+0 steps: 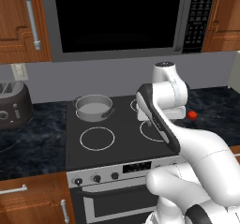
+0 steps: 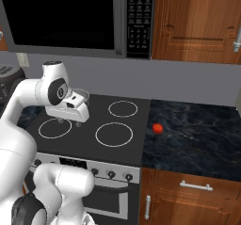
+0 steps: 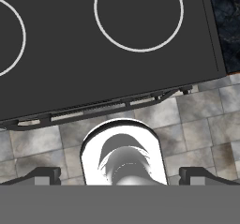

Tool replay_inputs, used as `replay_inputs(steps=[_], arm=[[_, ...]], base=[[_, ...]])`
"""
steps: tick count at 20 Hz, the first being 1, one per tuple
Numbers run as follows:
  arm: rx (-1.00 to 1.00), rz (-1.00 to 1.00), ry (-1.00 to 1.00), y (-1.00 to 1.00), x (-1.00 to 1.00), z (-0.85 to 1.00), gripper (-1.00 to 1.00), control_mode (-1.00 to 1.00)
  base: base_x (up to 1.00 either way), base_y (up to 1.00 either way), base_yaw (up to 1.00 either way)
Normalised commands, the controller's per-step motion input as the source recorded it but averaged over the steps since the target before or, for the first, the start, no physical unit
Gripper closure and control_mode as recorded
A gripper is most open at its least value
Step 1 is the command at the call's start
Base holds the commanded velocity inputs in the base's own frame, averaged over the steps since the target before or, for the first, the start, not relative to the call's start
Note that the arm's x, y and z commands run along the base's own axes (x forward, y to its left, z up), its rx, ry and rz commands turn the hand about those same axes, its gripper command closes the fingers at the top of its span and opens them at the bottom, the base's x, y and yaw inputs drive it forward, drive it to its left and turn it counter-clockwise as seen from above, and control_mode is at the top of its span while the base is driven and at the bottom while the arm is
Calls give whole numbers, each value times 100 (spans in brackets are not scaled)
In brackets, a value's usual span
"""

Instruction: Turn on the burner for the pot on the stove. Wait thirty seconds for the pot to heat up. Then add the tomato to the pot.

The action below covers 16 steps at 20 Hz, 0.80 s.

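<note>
Nearest the camera, the white arm's two-finger gripper [image 3: 120,174] hangs over the black glass stove [image 1: 122,145] with its jaws spread fully wide, holding nothing. A small round grey metal pot [image 1: 93,107] sits on the ring at 10 o'clock. A tiny bright red tomato [image 2: 157,128] rests on the dark speckled bench [image 2: 197,134], at 3 o'clock just beside the cooktop.

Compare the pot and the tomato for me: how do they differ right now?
The pot is grey metal, wide and shallow; the tomato is a tiny bright red ball. The pot sits on the stove, on a back burner; the tomato lies on the dark counter beside the stove. Neither is touched by the gripper.
</note>
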Motion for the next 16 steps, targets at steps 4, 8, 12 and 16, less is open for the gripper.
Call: replay_inputs(steps=[4,8,12,16], arm=[[0,0,0,0,0,0,-100,-100],[0,0,0,0,0,0,-100,-100],[0,0,0,0,0,0,-100,-100],[0,0,0,0,0,0,-100,-100]], base=[[0,0,0],[0,0,0],[0,0,0],[0,0,0]])
